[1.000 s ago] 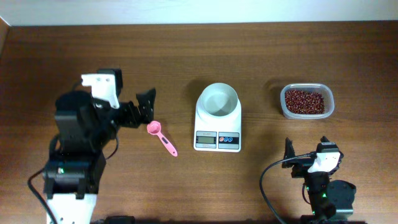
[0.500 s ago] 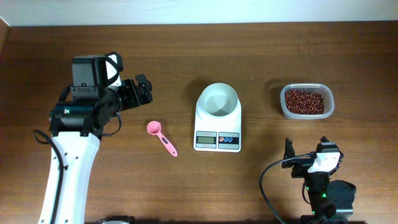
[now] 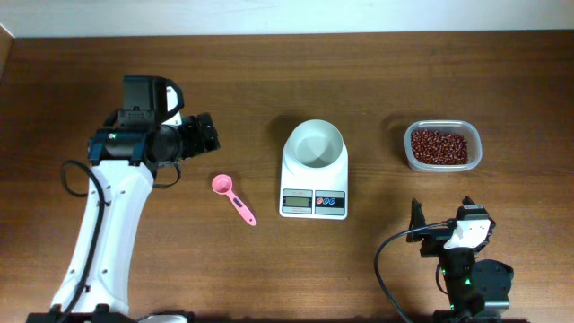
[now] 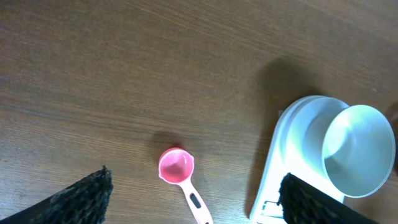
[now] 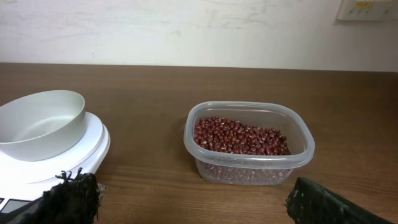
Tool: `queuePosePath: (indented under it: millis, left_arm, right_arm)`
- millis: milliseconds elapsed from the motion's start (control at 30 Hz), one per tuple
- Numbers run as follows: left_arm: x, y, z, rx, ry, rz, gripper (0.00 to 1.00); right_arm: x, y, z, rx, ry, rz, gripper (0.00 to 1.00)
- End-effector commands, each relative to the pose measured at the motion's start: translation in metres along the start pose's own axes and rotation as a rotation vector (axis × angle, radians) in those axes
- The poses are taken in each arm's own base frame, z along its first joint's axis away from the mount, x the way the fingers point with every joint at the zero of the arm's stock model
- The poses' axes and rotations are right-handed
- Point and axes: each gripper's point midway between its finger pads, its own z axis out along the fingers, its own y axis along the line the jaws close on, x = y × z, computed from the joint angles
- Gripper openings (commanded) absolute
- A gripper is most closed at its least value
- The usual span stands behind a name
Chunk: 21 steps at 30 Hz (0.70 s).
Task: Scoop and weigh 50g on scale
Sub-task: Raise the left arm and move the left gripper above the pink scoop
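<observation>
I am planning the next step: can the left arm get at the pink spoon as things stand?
Probably yes. The pink spoon lies alone on bare table, apart from the scale, and the left gripper hovers close by with jaws open; nothing stands between them.

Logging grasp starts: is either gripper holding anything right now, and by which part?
Nothing is held. The left gripper is open, clear of the pink spoon on the table; the right gripper is open and empty.
</observation>
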Motion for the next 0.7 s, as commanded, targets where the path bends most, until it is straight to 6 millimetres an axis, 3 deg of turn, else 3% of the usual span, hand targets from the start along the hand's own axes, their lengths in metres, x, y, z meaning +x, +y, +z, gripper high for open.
queuePosePath:
  millis: [0,33,467,667]
  left_arm:
    - [-0.004,0.003,0.005,-0.017,0.008,-0.007,0.83]
    - [-0.002,0.004,0.009,-0.021,0.021,-0.008,0.76]
    - [0.009,0.018,0.029,-0.088,0.082,-0.015,0.77]
    - [0.021,0.025,0.054,-0.116,0.164,-0.042,0.72]
  right_arm:
    - [0.003,0.001,0.0,-0.006,0.006,0.008,0.99]
    - [0.003,0.001,0.0,-0.006,0.006,0.008,0.99]
    - [0.003,0.001,0.0,-0.006,0.006,0.008,0.99]
    - [0.003,0.001,0.0,-0.006,0.006,0.008,0.99]
